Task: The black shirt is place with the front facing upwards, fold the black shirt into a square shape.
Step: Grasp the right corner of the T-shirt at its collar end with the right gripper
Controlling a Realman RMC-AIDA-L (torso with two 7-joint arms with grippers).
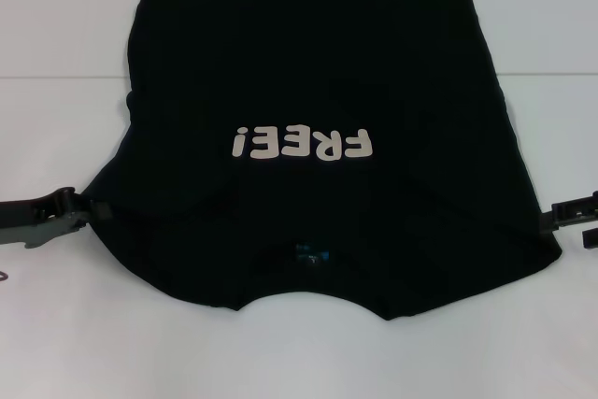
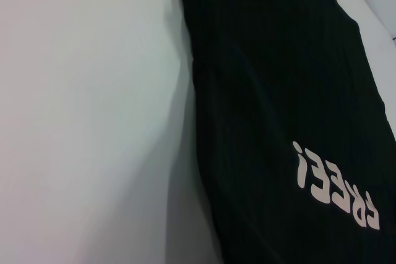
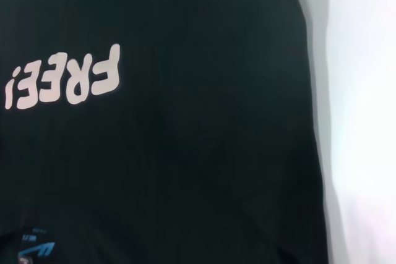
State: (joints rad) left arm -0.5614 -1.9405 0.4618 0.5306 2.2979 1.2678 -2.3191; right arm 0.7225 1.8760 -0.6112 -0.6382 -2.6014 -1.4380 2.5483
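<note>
White desk (image 1: pixel 56 324) surface is stretching across the whole scene, with a thin seam running across it under the shirt. Lying on it and taking up most of the middle is the black shirt (image 1: pixel 318 72), front side up, its collar end nearest the robot and its body running away toward the far edge; the side edges are looking tucked in, so no sleeves are spreading out. Off-white "FREE!" lettering (image 1: pixel 304 143) is sitting across the chest, reading upside down from the head camera, and a small blue neck label (image 1: pixel 313 255) is showing just inside the collar. Left gripper (image 1: pixel 96 209) is reaching in low at the shirt's left edge near the shoulder, touching the cloth; its jaws are pinching it. Right gripper (image 1: pixel 553 215) is sitting at the shirt's right edge, but whether its jaws are spread or pinching cannot be told.
</note>
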